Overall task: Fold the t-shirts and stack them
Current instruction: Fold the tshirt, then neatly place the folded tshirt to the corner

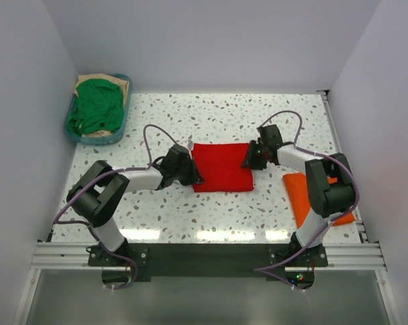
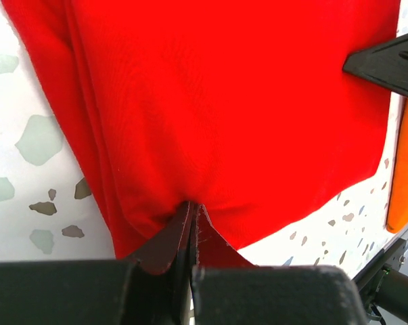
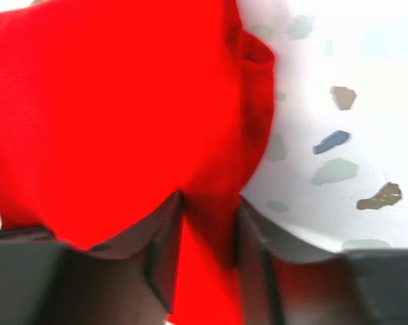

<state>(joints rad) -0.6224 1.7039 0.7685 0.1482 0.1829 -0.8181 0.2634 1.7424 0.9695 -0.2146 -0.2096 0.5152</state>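
Note:
The red t-shirt lies folded into a rectangle at the table's middle. My left gripper is at its left edge; in the left wrist view its jaws are pinched shut on the red cloth. My right gripper is at the shirt's right edge; in the right wrist view its jaws stand a little apart with a thick fold of red cloth between them. The orange t-shirt lies folded at the right, partly under my right arm. The green t-shirt lies on the tan one in the basket.
The teal basket stands at the far left corner. White walls close in the table on the left, back and right. The orange shirt's edge shows at the right of the left wrist view, near the table's front rail.

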